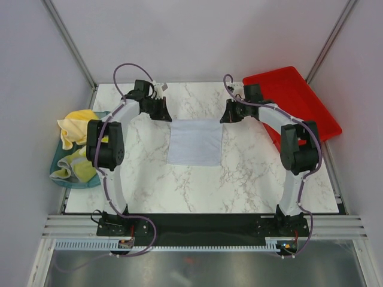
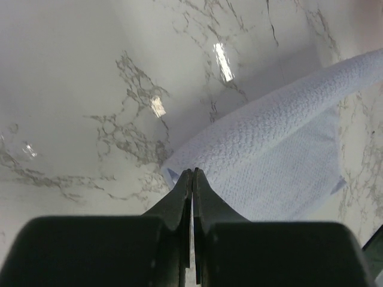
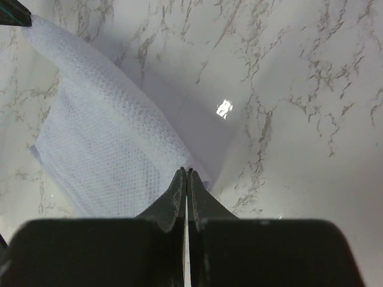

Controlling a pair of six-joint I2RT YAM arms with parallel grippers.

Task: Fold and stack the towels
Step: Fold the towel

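Clamping shut on a corner each, left gripper and right gripper hold the blue towel stretched between their jaws, first fold not yet made; yellow towels wait in a tub.

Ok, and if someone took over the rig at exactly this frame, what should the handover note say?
Left gripper: shut on the far left corner of the grey-blue towel.
Right gripper: shut on its far right corner.
That towel lies spread mid-table, with its far edge raised between the grippers.
The other towels sit bunched in the teal tub at left. The red tray is at far right.
Done: both corners gripped.
Left: fold this towel, then fold and stack the others.
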